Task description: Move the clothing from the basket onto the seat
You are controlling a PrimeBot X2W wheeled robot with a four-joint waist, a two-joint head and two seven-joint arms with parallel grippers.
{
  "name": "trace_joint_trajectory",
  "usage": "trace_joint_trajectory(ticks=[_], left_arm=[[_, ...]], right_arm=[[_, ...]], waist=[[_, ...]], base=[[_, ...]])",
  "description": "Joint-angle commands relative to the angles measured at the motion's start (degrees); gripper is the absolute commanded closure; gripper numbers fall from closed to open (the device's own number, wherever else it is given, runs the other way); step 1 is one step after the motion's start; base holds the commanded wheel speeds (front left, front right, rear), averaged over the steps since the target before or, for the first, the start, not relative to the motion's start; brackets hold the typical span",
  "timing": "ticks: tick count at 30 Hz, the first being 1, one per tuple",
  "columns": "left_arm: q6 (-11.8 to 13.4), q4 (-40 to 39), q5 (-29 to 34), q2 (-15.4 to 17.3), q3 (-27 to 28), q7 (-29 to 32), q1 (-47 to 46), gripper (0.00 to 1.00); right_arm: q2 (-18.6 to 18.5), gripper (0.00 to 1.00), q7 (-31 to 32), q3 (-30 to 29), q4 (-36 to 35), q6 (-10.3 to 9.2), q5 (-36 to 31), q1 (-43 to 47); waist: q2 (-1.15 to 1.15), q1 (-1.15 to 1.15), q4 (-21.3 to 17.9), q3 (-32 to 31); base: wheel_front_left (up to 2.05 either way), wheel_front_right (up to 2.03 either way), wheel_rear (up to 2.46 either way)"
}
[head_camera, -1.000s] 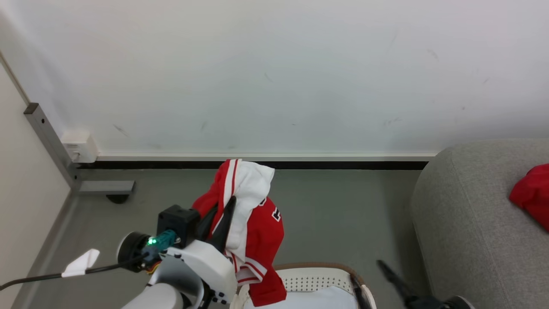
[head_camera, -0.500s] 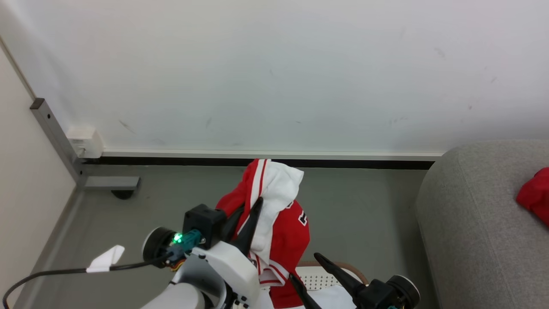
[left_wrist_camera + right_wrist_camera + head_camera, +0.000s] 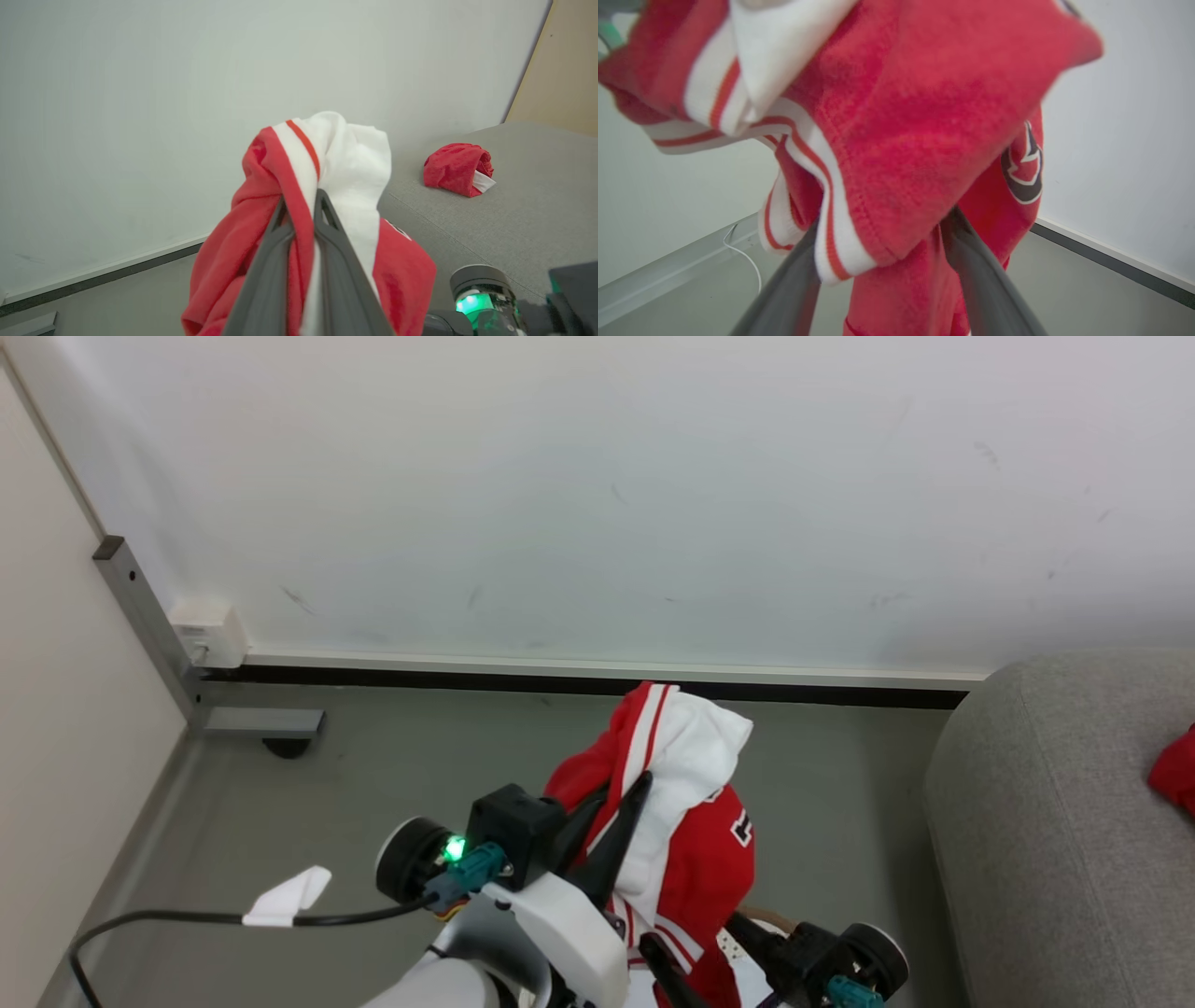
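The left gripper, pinching the bright red, white-striped fabric jersey, has swung it toward the light grey upholstered seat. The right gripper is spread below the hem. Best to lift the jersey clear of the seat's rounded edge.

The left arm's wrist wears a glossy white moulded shell, topped by a matt black boxy block and a black round drum with a lit green lamp. A teal plug meets a black cable carrying a white paper tag. The left jaws are long, dark grey and tapering, with slotted cut-outs. The right arm shows a pale-rimmed black drum and a second teal plug.
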Motion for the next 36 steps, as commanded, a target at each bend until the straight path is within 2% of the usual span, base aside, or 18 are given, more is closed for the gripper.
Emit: trace_joint_trajectory(ticks=[1,3,4,5,6,13,14,15,16,17,18,19,36], left_arm=[[-0.06,-0.74,0.22,-0.17,-0.11,0.29,-0.61,1.0],[-0.16,-1.16,0.07,-0.4,-0.46,0.35,-0.58,1.0],[-0.18,-1.39,0.05,-0.49,-0.59,0.44,-0.56,1.0],[-0.17,-1.59,0.07,-0.62,-0.73,0.51,-0.56,1.0],[-0.12,-1.75,0.05,-0.67,-0.8,0.6,-0.54,1.0],[0.46,-1.03,-0.24,-0.02,-0.61,0.28,0.22,1.0],[0.45,-0.81,-0.23,0.11,-0.56,0.17,0.38,0.96],[0.59,-0.65,-0.23,0.18,-0.51,0.0,0.53,0.85],[0.79,-0.45,-0.23,0.17,-0.47,-0.19,0.66,0.7],[0.96,-0.21,-0.2,0.18,-0.39,-0.26,0.76,0.51],[1.03,0.05,-0.09,0.21,-0.35,-0.52,0.85,0.2],[1.09,0.22,0.06,0.2,-0.31,-0.71,0.9,0.0],[1.8,3.17,-0.91,-0.42,-0.09,-2.91,2.2,0.0]], right_arm=[[-0.2,0.0,0.0,0.03,0.74,-0.13,0.66,-1.18],[-0.2,0.0,0.0,-0.05,1.58,-0.13,1.41,-1.5],[-0.18,0.17,0.0,0.16,2.12,-0.13,1.91,-1.78],[-0.18,0.74,0.0,0.37,2.63,-0.13,2.77,-2.09],[-0.18,1.0,0.0,0.3,2.73,-0.14,3.65,-2.43],[-0.19,1.0,-0.01,-1.05,2.29,-0.13,6.8,-3.05],[-0.18,1.0,-0.01,-1.53,1.96,-0.14,6.94,-3.03],[-0.18,1.0,-0.01,-2.07,1.59,-0.13,7.13,-2.92],[-0.19,1.0,0.0,-2.58,1.24,-0.14,7.24,-2.77],[-0.2,1.0,-0.01,-3.26,0.76,-0.13,7.44,-2.54],[-0.19,1.0,-0.01,-3.93,0.31,-0.14,7.7,-2.33],[-0.19,1.0,-0.01,-4.42,-0.08,-0.13,7.63,-2.19],[-0.19,1.0,0.0,-17.27,-5.49,-0.13,1.31,-0.87]], waist=[[0.0,0.0,0.08,0.0],[0.0,0.0,0.18,-0.01],[0.0,0.0,0.25,-0.02],[0.0,0.0,0.33,-0.04],[0.0,0.0,0.39,-0.06],[0.0,0.0,0.05,0.13],[0.0,0.0,-0.08,0.16],[0.0,0.0,-0.21,0.22],[0.0,0.0,-0.35,0.3],[0.0,0.0,-0.49,0.4],[0.0,0.0,-0.62,0.5],[0.0,0.0,-0.78,0.6],[0.0,0.0,-3.82,1.55]], base=[[0.0,0.0,0.0],[0.0,0.0,0.0],[0.0,0.0,0.0],[0.0,0.0,0.0],[0.0,0.0,0.0],[0.0,0.0,0.0],[0.0,0.0,0.0],[0.0,0.0,0.0],[0.0,0.0,0.0],[0.0,0.0,0.0],[0.0,0.0,0.0],[0.0,0.0,0.0],[0.0,0.0,0.0]])
